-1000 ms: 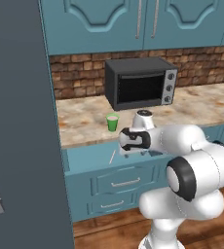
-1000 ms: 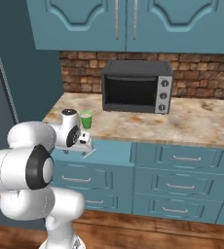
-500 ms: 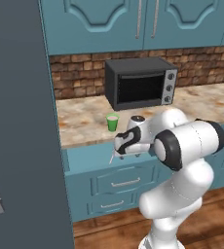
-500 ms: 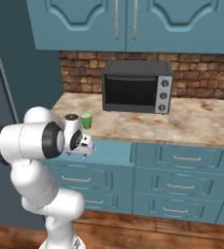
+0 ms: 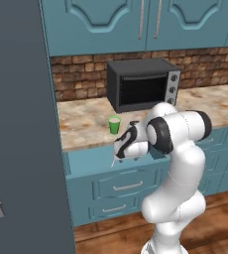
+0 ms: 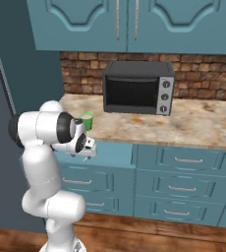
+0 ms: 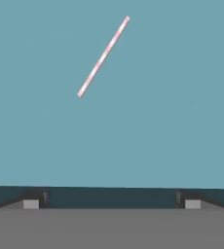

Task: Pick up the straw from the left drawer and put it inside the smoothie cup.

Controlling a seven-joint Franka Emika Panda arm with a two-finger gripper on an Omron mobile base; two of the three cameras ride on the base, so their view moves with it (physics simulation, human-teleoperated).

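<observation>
The straw (image 7: 103,57) is a thin pale pink-and-white stick lying flat on the plain teal floor of the left drawer (image 7: 182,97). In the hand view it runs diagonally, well ahead of my open gripper (image 7: 111,199), with nothing between the two dark fingertips (image 7: 33,199). In the base views my gripper (image 5: 118,154) (image 6: 89,148) points down over the pulled-out left drawer (image 5: 88,161) (image 6: 112,152). The smoothie cup (image 5: 114,124) (image 6: 87,119), small and bright green, stands upright on the counter just behind the hand.
A black oven (image 5: 143,88) stands on the marble counter (image 5: 81,130) behind the cup, against a brick wall. A tall dark grey panel (image 5: 22,124) closes off the left side. Narrower teal drawers (image 6: 183,162) with bar handles run to the right.
The arm has folded, its elbow rising, and the hand has dropped slightly lower and leftward over the open drawer. The jaws have stayed open.
</observation>
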